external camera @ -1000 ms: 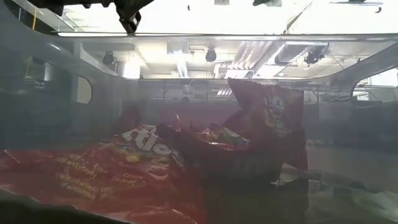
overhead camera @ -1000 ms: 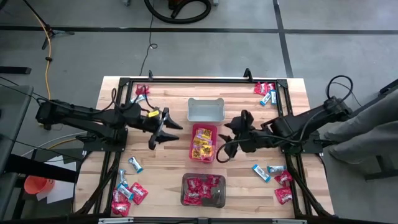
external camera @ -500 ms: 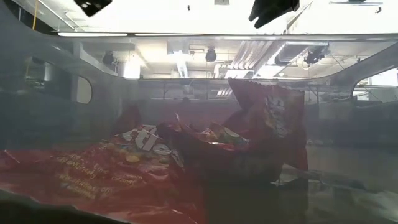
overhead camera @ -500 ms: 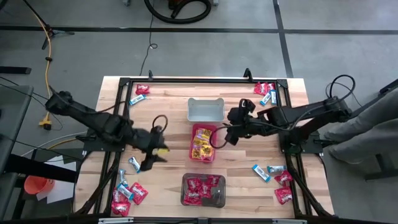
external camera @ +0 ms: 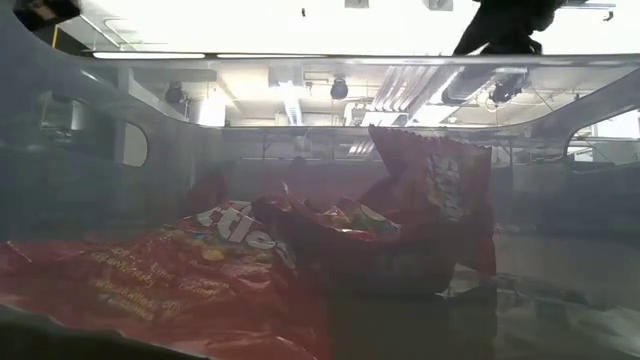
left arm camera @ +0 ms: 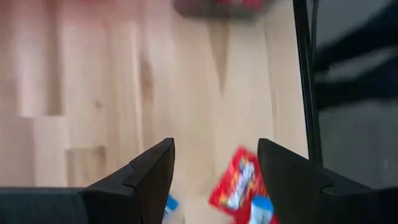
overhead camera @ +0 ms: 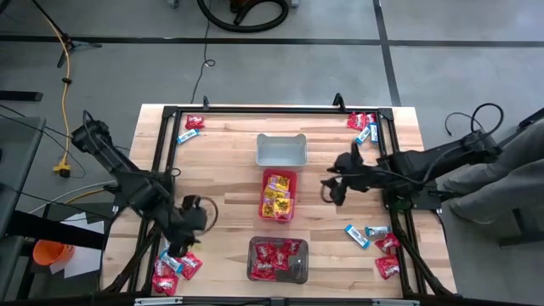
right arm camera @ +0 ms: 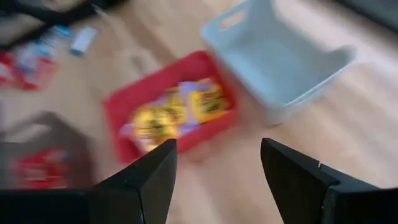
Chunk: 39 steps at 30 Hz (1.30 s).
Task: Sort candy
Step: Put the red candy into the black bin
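Candy: red and blue packets (overhead camera: 174, 265) lie loose at lower left of the surface (overhead camera: 229, 161).
Left claw (overhead camera: 180, 247): spread, empty, swung down from frame middle to hang over them.
Right claw (overhead camera: 333, 189): spread, empty, pulled back right of the pink bin (overhead camera: 279, 195).
Meaning: next pick looks imminent.

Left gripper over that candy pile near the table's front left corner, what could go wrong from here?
The left gripper is open above a tight cluster of red packets and blue-and-white packets that touch or overlap, so it may pinch two colours together. The cluster lies close to the table frame, so a finger could clip it. The grey bin looks empty, so blue-and-white ones probably belong there.
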Available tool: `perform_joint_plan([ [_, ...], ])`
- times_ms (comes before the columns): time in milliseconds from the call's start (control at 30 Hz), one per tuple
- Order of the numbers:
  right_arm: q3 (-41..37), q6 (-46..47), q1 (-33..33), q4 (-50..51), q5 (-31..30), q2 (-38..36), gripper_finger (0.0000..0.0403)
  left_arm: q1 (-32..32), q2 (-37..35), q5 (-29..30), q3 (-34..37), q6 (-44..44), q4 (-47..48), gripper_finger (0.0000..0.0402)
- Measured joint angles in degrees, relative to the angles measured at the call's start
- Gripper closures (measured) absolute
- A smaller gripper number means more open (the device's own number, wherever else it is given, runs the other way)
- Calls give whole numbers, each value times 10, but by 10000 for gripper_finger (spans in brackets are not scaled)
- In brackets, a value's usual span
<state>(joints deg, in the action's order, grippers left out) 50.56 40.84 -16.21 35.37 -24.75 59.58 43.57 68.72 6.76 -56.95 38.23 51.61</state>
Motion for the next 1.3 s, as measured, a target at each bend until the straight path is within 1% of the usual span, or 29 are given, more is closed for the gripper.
perform_joint_plan([
  [67,-44,33,-10,-65,18,-26,175,13,24,-31,0,-15,-1,186],
  [167,-85,55,-22,-136,23,-46,175,33,70,-78,0,-40,-17,186],
  [300,-95,53,-27,-155,23,-45,175,65,134,-109,0,-54,-42,186],
  [467,-95,39,-27,-154,23,-44,175,92,204,-114,0,-54,-88,186],
  [767,-95,37,-26,-151,23,-44,175,95,313,-115,0,-25,-84,186],
  [867,-95,37,-26,-151,23,-44,175,95,331,-117,-2,-21,-83,189],
  [933,-95,39,-26,-151,23,-44,175,95,333,-119,-2,-18,-83,206],
  [1000,-95,39,-26,-151,23,-44,175,91,328,-118,-1,-15,-84,242],
  [1067,-95,39,-26,-151,23,-44,176,85,319,-117,2,-6,-85,299],
  [1133,-95,39,-26,-150,22,-44,176,77,305,-124,2,-4,-98,365],
  [1167,-95,37,-26,-150,21,-44,176,73,293,-124,1,-3,-98,381],
  [1300,-95,37,-26,-150,11,-44,176,56,243,-109,1,-6,-91,389],
])
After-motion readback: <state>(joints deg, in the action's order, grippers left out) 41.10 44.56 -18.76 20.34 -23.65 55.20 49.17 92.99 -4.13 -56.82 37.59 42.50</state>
